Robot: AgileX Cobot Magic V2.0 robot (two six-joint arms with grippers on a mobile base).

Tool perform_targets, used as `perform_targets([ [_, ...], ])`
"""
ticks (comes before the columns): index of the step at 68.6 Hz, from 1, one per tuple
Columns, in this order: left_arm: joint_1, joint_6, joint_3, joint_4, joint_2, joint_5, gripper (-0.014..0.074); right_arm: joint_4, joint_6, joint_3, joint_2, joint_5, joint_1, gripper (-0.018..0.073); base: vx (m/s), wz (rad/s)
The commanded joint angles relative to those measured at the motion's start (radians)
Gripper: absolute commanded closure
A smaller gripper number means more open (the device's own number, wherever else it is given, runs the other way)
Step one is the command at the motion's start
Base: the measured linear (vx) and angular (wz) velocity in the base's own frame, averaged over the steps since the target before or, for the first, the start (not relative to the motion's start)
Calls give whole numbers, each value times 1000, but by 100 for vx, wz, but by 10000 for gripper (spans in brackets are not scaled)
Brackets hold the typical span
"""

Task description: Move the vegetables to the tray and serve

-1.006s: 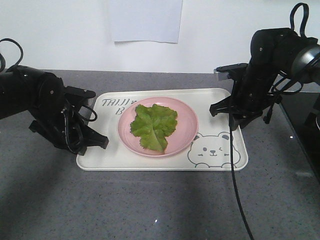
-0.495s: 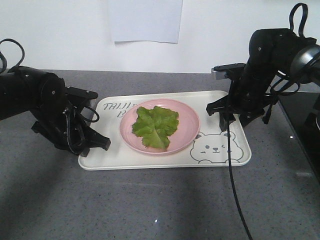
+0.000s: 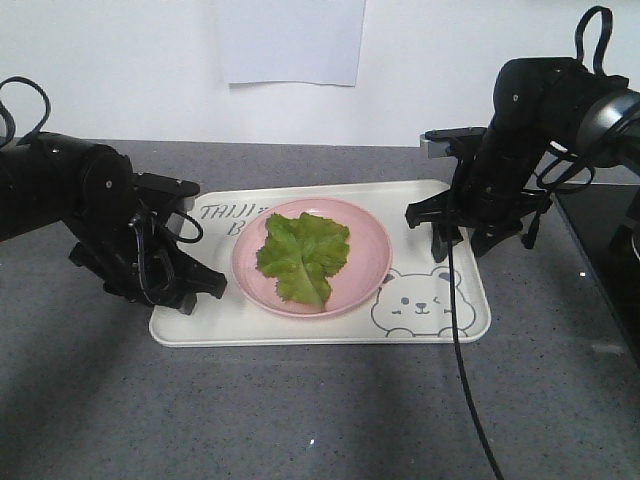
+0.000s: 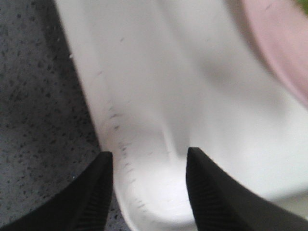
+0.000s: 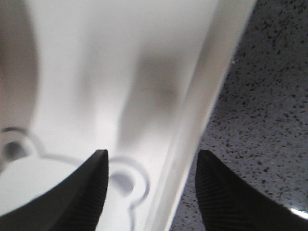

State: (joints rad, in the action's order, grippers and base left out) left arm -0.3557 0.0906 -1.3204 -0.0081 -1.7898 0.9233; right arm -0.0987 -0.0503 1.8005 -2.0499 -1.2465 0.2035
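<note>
The lettuce leaf (image 3: 303,255) lies on the round pink plate (image 3: 370,260). The plate sits in the middle of the cream bear tray (image 3: 320,330), and the tray rests on the grey speckled counter (image 3: 300,420). So the leaf is already on the tray, and the serving step looks like the one in hand.

The left claw (image 3: 195,290) is at the tray's edge at 9 o'clock. In the left wrist view its two dark fingers (image 4: 91,192) are spread apart, with the tray's rim between them. It does not hold anything tight now.

The right claw (image 3: 448,228) is at the tray's edge at 3 o'clock. In the right wrist view its fingers (image 5: 226,197) are also spread wide. One is over the bear drawing (image 3: 420,300) and one is over the counter, with the rim between them.

Next, both claws likely need to back away from the rim. Then they should lift away empty and leave the tray on the counter, or the plate could slide and the leaf could fall off.
</note>
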Motion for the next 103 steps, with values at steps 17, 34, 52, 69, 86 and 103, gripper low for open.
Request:
perform_targets([
  [17, -11, 8, -31, -15, 50, -30, 239, 65, 33, 26, 68, -38, 5, 159, 0, 0],
  [34, -11, 9, -33, -15, 69, -42, 239, 61, 39, 27, 132, 2, 3, 160, 0, 0],
  [52, -11, 8, -33, -16, 159, -75, 260, 36, 14, 28, 259, 84, 6, 319, 0, 0],
  [69, -11, 8, -33, -16, 329, -154, 498, -89, -129, 27, 415, 171, 6, 575, 0, 0],
  [86, -11, 0, -33, -16, 574, -256, 603, -214, -308, 27, 605, 219, 6, 568, 0, 0],
  [103, -11, -53, -6, -15, 816, -290, 603, -254, -412, 27, 790, 219, 6, 565, 0, 0],
])
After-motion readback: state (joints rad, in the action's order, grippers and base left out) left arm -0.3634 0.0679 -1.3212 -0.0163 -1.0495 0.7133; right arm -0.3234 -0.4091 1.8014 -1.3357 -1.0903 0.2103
